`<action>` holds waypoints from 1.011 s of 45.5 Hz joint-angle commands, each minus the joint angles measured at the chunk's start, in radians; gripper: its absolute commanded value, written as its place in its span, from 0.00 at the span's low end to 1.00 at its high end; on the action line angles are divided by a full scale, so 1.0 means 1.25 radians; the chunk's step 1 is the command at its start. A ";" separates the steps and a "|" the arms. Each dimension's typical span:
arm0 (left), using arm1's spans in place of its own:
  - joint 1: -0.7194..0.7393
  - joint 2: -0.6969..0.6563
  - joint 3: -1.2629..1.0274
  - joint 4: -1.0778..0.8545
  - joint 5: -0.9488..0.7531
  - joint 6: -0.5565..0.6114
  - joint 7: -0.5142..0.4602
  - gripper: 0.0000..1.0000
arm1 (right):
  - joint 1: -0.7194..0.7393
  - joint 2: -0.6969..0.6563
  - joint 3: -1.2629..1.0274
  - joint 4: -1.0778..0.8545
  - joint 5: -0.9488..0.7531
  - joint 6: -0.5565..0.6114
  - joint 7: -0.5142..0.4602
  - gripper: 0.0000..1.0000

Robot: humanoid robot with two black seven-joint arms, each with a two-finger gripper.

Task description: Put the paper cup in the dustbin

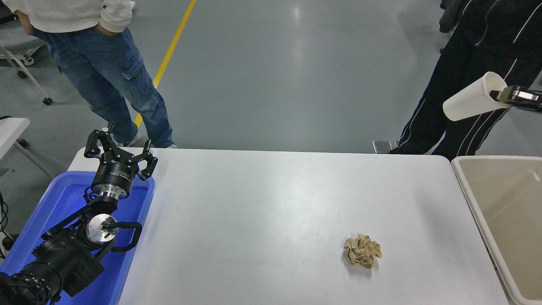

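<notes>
The white paper cup (471, 101) hangs tilted high in the air at the right edge, its base pointing left. My right gripper (499, 95) is shut on the cup's rim, with one finger inside the cup. Only the fingertips show; the rest of the arm is out of view. The beige dustbin (471, 199) stands at the table's right end, below and a little to the right of the cup. My left gripper (118, 151) is open and parked over the blue tub at the lower left.
A crumpled tan paper ball (362, 250) lies on the white table (271, 212) at the front right. A bright blue tub (63, 203) sits at the left end. Two people stand at the far side, one at top left (97, 51), one at top right (478, 63).
</notes>
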 commanded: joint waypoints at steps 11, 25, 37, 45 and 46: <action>0.000 0.000 0.000 0.000 0.000 0.000 0.000 1.00 | -0.157 0.012 0.010 -0.180 0.149 -0.002 -0.234 0.00; 0.000 0.000 0.000 0.000 0.000 0.000 0.000 1.00 | -0.234 0.016 0.046 -0.234 0.219 -0.008 -0.447 0.00; 0.000 0.000 0.000 0.000 -0.001 0.000 0.000 1.00 | -0.306 0.017 0.063 -0.244 0.219 -0.065 -0.525 0.00; 0.000 0.000 0.000 0.000 0.000 0.000 0.000 1.00 | -0.371 0.062 0.081 -0.244 0.222 -0.098 -0.527 0.00; 0.000 0.000 0.000 0.000 -0.001 0.000 0.000 1.00 | -0.381 0.070 0.089 -0.244 0.222 -0.101 -0.527 0.00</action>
